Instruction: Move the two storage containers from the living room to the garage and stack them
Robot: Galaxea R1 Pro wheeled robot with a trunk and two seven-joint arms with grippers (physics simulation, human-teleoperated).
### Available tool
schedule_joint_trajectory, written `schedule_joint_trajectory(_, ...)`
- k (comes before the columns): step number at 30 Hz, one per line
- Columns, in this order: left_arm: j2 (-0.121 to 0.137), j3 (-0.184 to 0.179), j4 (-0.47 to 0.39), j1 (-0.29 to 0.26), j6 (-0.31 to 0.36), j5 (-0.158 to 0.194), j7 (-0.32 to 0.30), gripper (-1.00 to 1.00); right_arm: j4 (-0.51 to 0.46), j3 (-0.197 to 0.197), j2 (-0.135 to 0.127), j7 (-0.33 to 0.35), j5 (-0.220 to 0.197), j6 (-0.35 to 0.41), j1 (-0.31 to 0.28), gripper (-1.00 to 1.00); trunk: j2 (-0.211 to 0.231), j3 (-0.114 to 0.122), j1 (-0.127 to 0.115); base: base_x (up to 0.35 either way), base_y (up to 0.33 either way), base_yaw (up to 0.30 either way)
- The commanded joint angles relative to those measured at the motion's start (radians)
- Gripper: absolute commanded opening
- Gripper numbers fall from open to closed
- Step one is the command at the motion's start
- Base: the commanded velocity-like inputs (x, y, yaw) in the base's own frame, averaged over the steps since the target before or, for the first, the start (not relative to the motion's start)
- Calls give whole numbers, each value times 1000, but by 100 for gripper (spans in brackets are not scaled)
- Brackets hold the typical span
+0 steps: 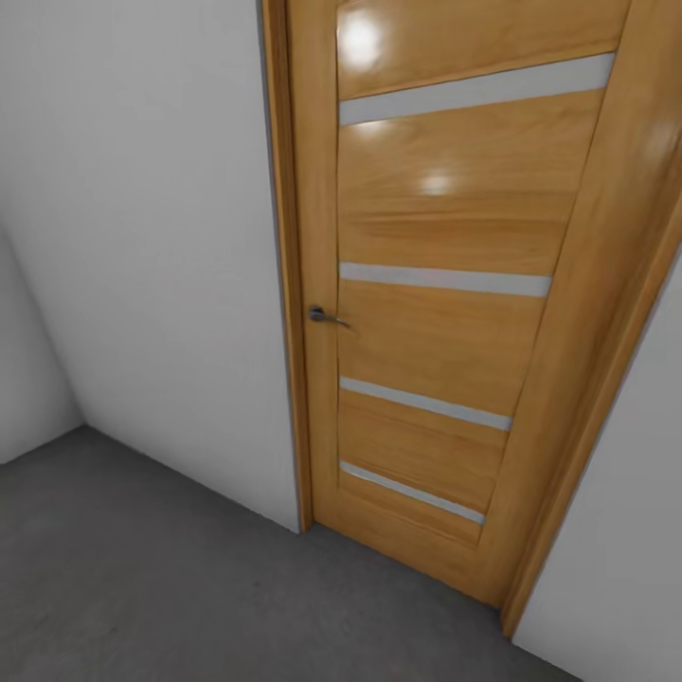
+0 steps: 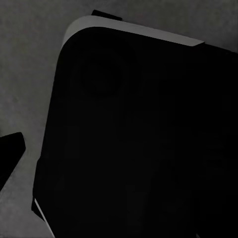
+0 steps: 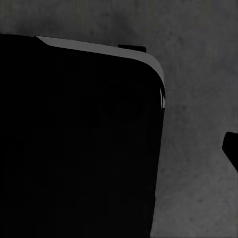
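The two storage containers are out of view. The head view faces a closed wooden door (image 1: 445, 332) set in a plain white wall (image 1: 142, 237), above the dark grey concrete floor (image 1: 142, 587). One dark fingertip (image 2: 10, 153) of my left gripper pokes into the left wrist view over the floor (image 2: 25, 74). One dark fingertip (image 3: 232, 151) of my right gripper shows at the edge of the right wrist view. Nothing is visible against either fingertip, and the frames do not show how the jaws stand.
The door has several pale horizontal strips and a small metal handle (image 1: 322, 314) on its left side. A wall corner (image 1: 38, 379) lies at the far left. My black base (image 2: 139, 148) (image 3: 74, 148) takes up much of both wrist views.
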Motion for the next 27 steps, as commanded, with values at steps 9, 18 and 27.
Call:
schedule_joint_trajectory(9,0,6,0,0,-1,2,0,100,0,11,0,-1,1,-2,0,100,0,-1,0,236,218,-244)
schedule_joint_trajectory(18,0,6,0,0,-1,2,0,100,1,11,0,-1,2,-2,0,100,0,-1,0,74,50,-244)
schedule_joint_trajectory(27,0,6,-1,0,-1,2,0,100,0,11,0,-1,1,-2,0,100,0,-1,0,3,2,-244)
